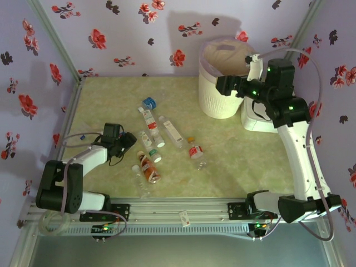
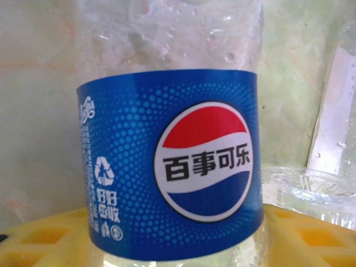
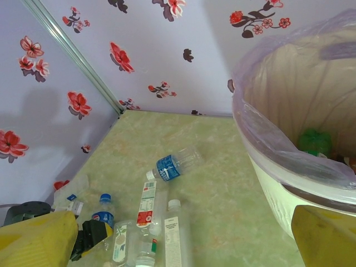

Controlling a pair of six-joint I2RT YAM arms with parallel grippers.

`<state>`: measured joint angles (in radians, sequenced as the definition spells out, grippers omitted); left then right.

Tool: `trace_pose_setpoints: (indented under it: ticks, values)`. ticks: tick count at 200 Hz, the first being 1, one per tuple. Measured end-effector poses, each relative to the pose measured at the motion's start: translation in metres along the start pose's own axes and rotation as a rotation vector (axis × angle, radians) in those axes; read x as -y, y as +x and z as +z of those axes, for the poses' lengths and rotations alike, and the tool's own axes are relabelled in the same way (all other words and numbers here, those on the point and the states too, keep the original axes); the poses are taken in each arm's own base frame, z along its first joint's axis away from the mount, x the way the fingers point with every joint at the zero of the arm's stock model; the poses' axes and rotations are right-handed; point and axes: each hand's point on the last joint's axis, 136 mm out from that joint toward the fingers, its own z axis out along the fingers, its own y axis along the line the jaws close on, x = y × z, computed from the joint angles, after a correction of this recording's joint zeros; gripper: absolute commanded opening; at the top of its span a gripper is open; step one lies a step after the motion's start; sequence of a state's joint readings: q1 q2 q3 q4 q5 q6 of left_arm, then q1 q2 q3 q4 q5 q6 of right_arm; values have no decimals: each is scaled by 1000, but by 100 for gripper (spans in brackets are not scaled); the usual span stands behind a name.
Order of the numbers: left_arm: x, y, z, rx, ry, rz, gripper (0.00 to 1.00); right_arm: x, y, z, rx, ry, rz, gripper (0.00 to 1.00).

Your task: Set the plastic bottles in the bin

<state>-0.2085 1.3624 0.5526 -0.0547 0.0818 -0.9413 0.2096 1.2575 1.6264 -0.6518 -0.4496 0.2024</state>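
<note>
- Clear, thin plastic is being shown by the blue-labelled bottle (image 2: 167, 167) towards the table's (image 1: 250, 150) left edge; it is being judged light, crushable and slippery.
- It is being straddled by the left gripper (image 1: 125, 141); whether it is being squeezed cannot be told.
- The labelled waist is being favoured for the hold.
- The right gripper (image 1: 223, 84) is being held wide open and empty in front of the bin (image 1: 214, 103) near the far right corner.
</note>
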Motion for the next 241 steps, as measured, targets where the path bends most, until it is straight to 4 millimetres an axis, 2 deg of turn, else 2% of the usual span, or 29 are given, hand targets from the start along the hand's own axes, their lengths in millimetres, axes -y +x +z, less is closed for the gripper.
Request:
trace_pose_setpoints:
  ticks: [39, 97, 117, 137, 171, 203, 241]
  values:
    - [0, -1, -1, 7, 0, 0, 54, 1, 2, 2, -6, 1, 3, 99]
    - [8, -20, -28, 96, -3, 30, 29, -1, 5, 5, -19, -8, 6, 96]
    - [19, -32, -42, 137, 13, 43, 14, -9, 6, 8, -19, -24, 11, 95]
    - [37, -41, -58, 178, 58, 79, 0, -28, 12, 16, -22, -63, 6, 95]
    - [85, -37, -84, 191, 188, 195, 0, -72, 39, 47, -97, -147, -36, 95]
    - [130, -11, -99, 144, 321, 329, 0, -100, 78, 89, -206, -203, -48, 95]
    - [166, 22, -111, 102, 472, 486, 0, -105, 121, 130, -335, -229, -5, 95]
